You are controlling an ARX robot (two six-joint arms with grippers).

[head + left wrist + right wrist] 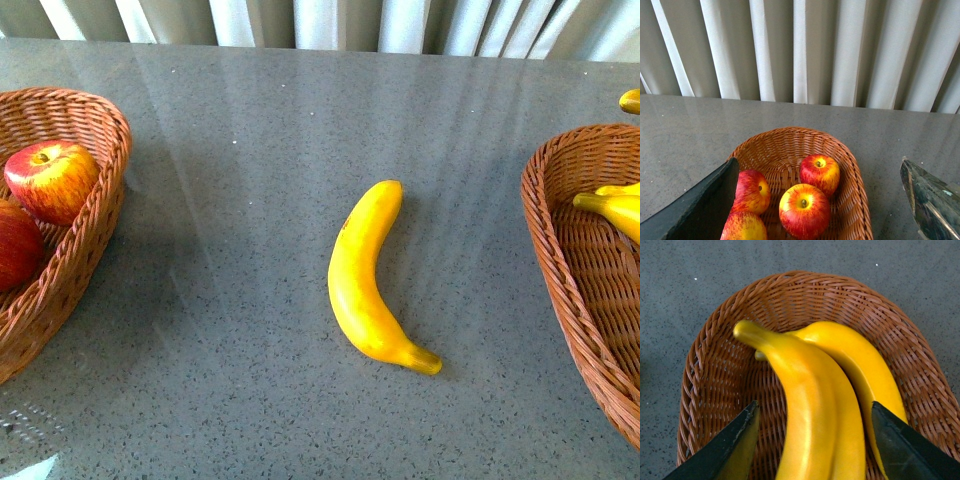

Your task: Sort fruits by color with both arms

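Observation:
A single yellow banana (365, 275) lies on the grey table between two wicker baskets. The left basket (105, 125) holds red-and-yellow apples (50, 180); the left wrist view shows several apples (804, 210) in this basket (790, 132). My left gripper (819, 161) hangs open above them, touching none. The right basket (545, 215) holds bananas (615, 210). In the right wrist view, two bananas (810, 405) lie in it (805, 277), and my right gripper (813, 407) stands open over them, its fingers (737, 445) on either side. Neither arm appears in the front view.
The grey speckled table (250, 150) stretches between the baskets around the lone banana. Another yellow fruit (630, 100) peeks in at the far right edge in the air above the right basket. A pale pleated curtain (800, 50) closes off the table's far side.

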